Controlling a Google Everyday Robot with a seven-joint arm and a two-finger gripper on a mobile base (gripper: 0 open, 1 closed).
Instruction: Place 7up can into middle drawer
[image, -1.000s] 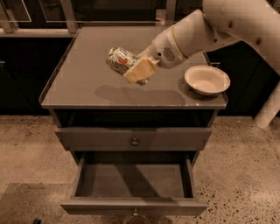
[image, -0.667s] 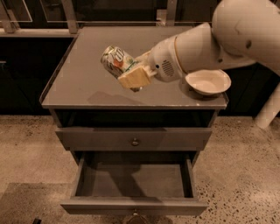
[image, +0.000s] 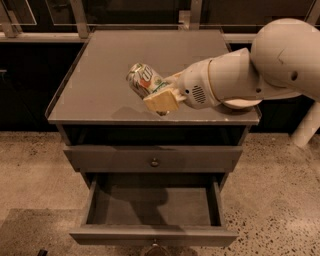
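My gripper (image: 159, 92) is shut on the 7up can (image: 143, 80), a silvery-white can with green and red print. It holds the can tilted in the air above the front part of the grey cabinet top (image: 100, 90). The white arm reaches in from the right. The middle drawer (image: 154, 205) stands pulled open below, a shallow grey tray with nothing in it; its flat front is at the bottom of the view. The can is higher than the drawer and a little behind it.
The upper drawer front (image: 154, 158) with its round knob is closed. The cream bowl is mostly hidden behind my arm at the cabinet's right side. Speckled floor (image: 30, 170) lies on both sides. A dark railing runs behind the cabinet.
My arm has swung toward the front edge of the cabinet top, carrying the can with it. The arm now covers the bowl.
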